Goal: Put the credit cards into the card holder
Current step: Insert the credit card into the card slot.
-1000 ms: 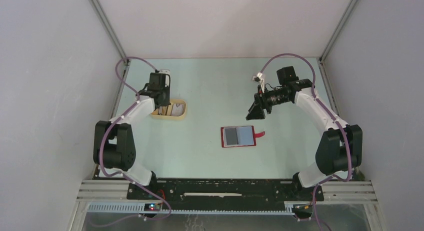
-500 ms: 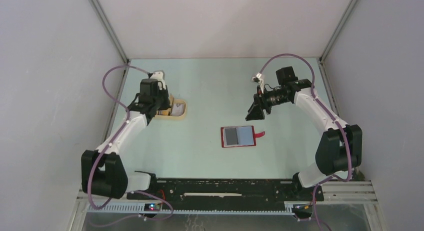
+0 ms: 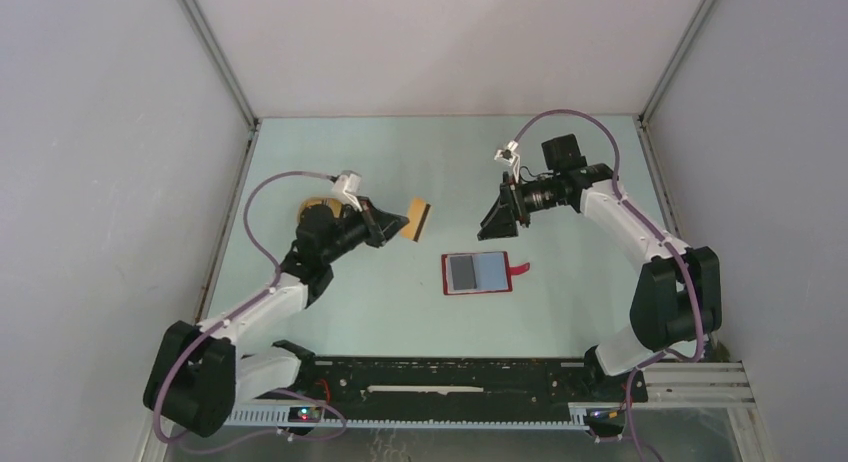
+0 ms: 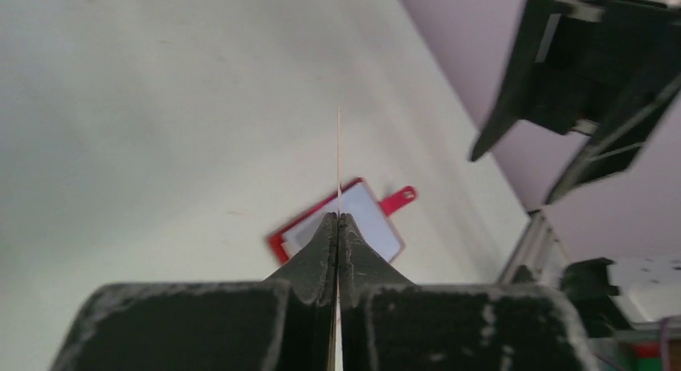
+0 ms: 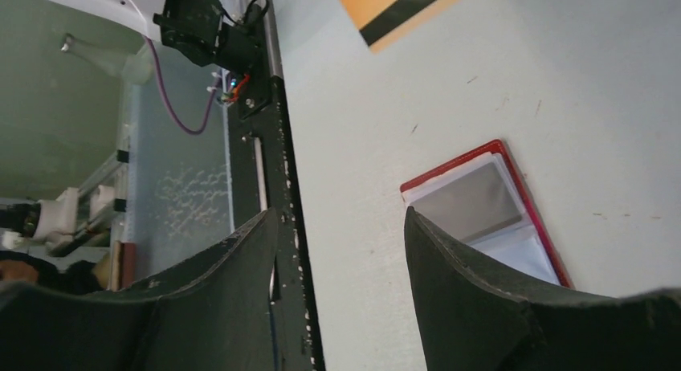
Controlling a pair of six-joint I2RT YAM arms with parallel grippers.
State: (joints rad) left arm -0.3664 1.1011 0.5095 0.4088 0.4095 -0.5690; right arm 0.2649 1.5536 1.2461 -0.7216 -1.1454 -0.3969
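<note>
The card holder (image 3: 478,273) lies open on the table, red-edged with a grey and a pale-blue pocket, its red tab pointing right. My left gripper (image 3: 398,225) is shut on a golden-brown credit card (image 3: 418,220) with a dark stripe, held in the air up and left of the holder. In the left wrist view the card (image 4: 339,158) shows edge-on, a thin line rising from the closed fingertips, with the holder (image 4: 371,218) beyond. My right gripper (image 3: 497,222) hangs open above the holder's far side, nothing between its fingers. The right wrist view shows the holder (image 5: 490,214) and the card (image 5: 401,6).
A tan oval tray (image 3: 312,203) sits at the left, mostly hidden behind my left arm; only a bit of its golden contents shows. White walls close the table on the left, back and right. The black base rail (image 3: 450,377) runs along the near edge.
My left arm has lifted the golden-brown card out of the tray and swung right toward the card holder. My right gripper has shifted slightly left and stays open.
</note>
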